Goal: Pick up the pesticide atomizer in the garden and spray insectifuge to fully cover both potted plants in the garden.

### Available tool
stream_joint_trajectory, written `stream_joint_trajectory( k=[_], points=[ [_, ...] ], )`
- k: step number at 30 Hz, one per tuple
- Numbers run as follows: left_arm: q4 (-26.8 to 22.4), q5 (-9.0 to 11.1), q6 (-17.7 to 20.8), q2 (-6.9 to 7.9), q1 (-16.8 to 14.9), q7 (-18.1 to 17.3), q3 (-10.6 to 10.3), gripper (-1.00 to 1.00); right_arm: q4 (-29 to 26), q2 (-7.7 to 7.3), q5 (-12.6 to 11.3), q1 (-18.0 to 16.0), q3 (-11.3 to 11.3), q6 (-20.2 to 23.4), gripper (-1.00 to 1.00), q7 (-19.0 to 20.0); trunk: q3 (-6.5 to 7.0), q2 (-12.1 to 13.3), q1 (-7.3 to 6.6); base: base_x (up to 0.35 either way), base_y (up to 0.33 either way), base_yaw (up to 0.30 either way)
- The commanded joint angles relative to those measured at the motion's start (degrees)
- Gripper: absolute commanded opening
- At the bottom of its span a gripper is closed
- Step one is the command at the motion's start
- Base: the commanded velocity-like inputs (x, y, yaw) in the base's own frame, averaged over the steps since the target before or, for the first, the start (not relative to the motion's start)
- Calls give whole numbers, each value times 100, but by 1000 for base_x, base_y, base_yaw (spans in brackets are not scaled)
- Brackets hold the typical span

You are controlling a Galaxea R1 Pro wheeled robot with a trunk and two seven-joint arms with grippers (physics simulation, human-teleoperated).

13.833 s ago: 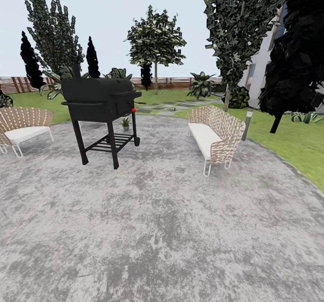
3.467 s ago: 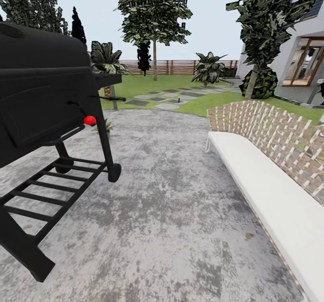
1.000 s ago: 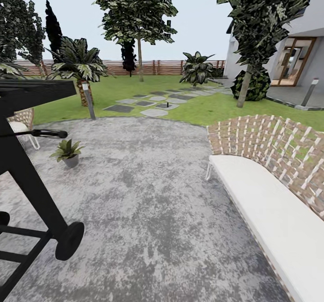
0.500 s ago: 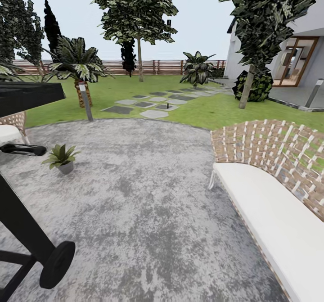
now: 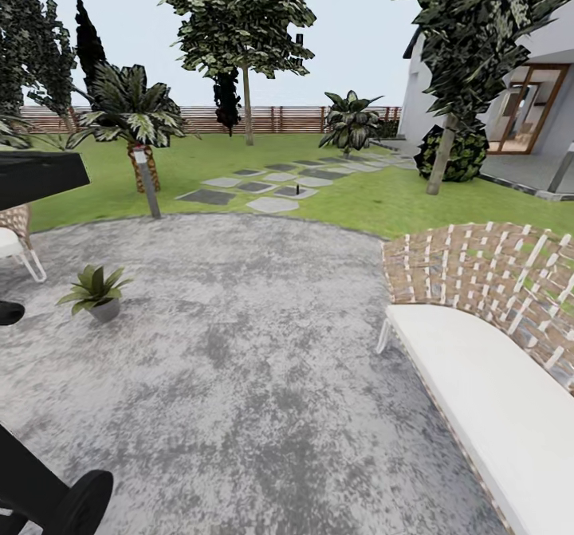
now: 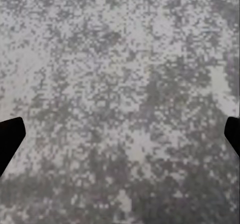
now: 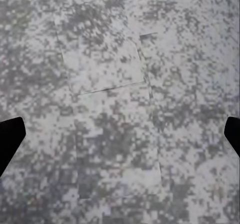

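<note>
One potted plant [image 5: 96,292], a small green rosette in a pale grey pot, stands on the grey paved patio [image 5: 263,344] at the left of the head view. Far ahead, the pesticide atomizer [image 5: 296,192] is a tiny dark upright shape among the flat stepping stones [image 5: 271,204] in the lawn, too small for detail. In the left wrist view my left gripper [image 6: 120,136] is open over bare paving, its dark fingertips [image 6: 10,139] at the picture's edges. My right gripper [image 7: 120,134] is likewise open above paving, nothing between its fingertips [image 7: 10,136].
A black grill [image 5: 40,176] and its wheel [image 5: 80,503] crowd the left edge. A long wicker bench [image 5: 486,359] with a white cushion runs along the right. A wicker chair [image 5: 12,236], a lamp post [image 5: 145,182] and a palm-like shrub [image 5: 131,116] stand at the left.
The camera has moved forward: the grill has slid further off the left edge, while the potted plant and bench sit lower and nearer in the picture. The things themselves stay put.
</note>
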Motion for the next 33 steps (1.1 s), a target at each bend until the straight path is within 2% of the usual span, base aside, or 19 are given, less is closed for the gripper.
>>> stream_joint_trajectory(
  k=[1, 33],
  points=[
    [5, 5, -19, 0, -3, -2, 2, 100, 4, -2, 1, -3, 2, -18, 100, 1, -5, -2, 2, 337, 0, 0],
    [5, 5, -19, 9, -3, -2, 5, 100, 4, -2, 1, -3, 2, -18, 100, -2, -5, -2, 2, 337, 0, 0]
  ],
)
